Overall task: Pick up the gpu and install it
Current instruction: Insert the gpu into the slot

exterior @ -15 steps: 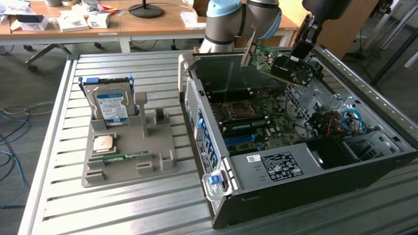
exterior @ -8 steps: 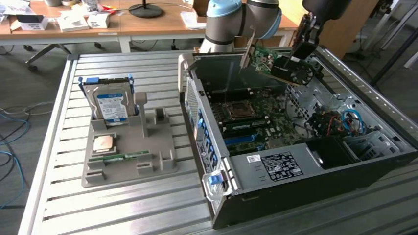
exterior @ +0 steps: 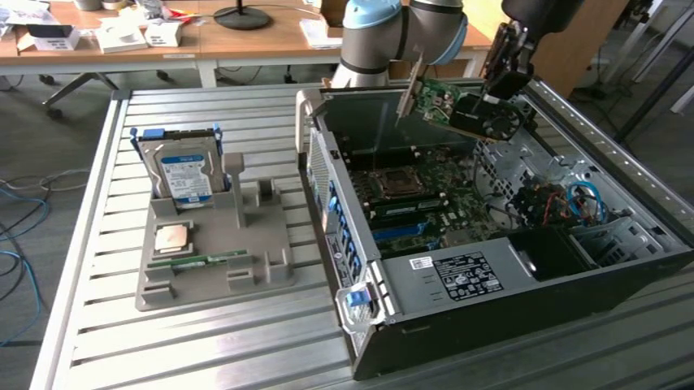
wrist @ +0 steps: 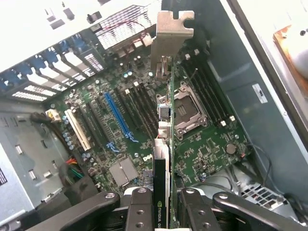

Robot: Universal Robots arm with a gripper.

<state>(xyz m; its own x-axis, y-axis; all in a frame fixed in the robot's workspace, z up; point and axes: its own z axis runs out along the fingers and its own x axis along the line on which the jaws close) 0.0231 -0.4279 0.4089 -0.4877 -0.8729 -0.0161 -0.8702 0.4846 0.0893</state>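
My gripper (exterior: 490, 107) is shut on the gpu (exterior: 438, 99), a green card with a silver bracket (exterior: 409, 88) and a black fan block. I hold it tilted in the air above the back part of the open computer case (exterior: 456, 325). In the wrist view the gpu (wrist: 168, 144) shows edge-on, with its bracket (wrist: 171, 43) at the far end and my fingers (wrist: 139, 211) clamped on either side of it. Below it lies the motherboard (wrist: 207, 149) with a blue slot (wrist: 118, 120) and the processor socket (wrist: 185, 108). The card touches nothing in the case.
On the exterior view's left, a grey fixture (exterior: 217, 276) holds the hard drive (exterior: 184, 175), a processor (exterior: 174, 238) and a memory stick (exterior: 201, 262). Cables (exterior: 570, 203) lie at the case's right end, and a silver, labelled metal box along its near side. A cluttered desk (exterior: 162, 41) stands behind.
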